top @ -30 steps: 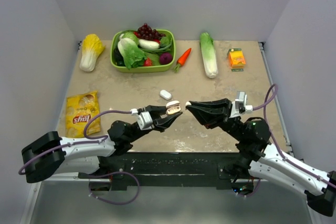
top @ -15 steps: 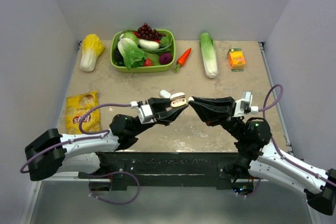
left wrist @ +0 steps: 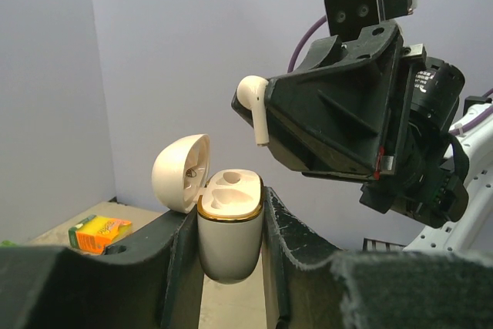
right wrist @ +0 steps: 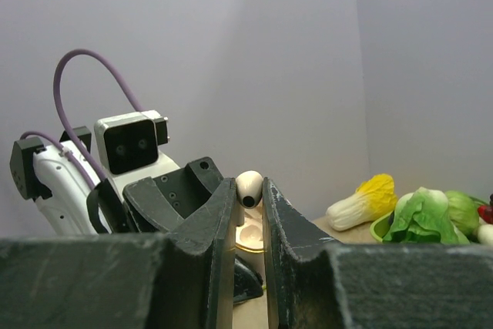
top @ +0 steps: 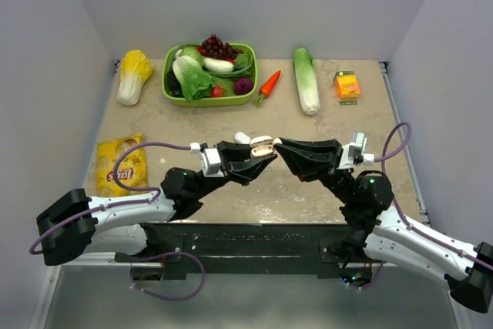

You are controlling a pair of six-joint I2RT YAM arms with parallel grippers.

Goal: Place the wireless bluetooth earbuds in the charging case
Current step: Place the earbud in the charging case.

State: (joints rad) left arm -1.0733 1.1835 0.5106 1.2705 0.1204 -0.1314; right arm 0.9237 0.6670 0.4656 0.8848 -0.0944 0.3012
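Left gripper (top: 258,154): jaws narrow, clamped on the lower body of the case (left wrist: 229,225). The case is white with a gold rim, upright and lifted off the table. Its lid (left wrist: 181,172) is hinged open toward the left, and two wells show in the top.

Right gripper (top: 280,146): jaws narrow, pinching an earbud (right wrist: 248,188) at the fingertips. In the left wrist view the bud's head is up and its stem hangs down. The earbud is just above and slightly right of the open case, not touching it. The two grippers meet tip to tip over the middle of the table (top: 339,121).

Rounded object (top: 242,137): white, lying on the table just beyond the left gripper's fingers.

Chip bag (top: 122,167): yellow, flat, at the near left.

Basket (top: 206,102): green, at the far left of centre, filled with vegetables and grapes.

Yellow cabbage (top: 135,75): left of the basket.

Carrot (top: 268,86): just right of the basket.

Long green lettuce (top: 306,78): far side, right of the carrot.

Juice box (top: 347,85): orange, at the far right.
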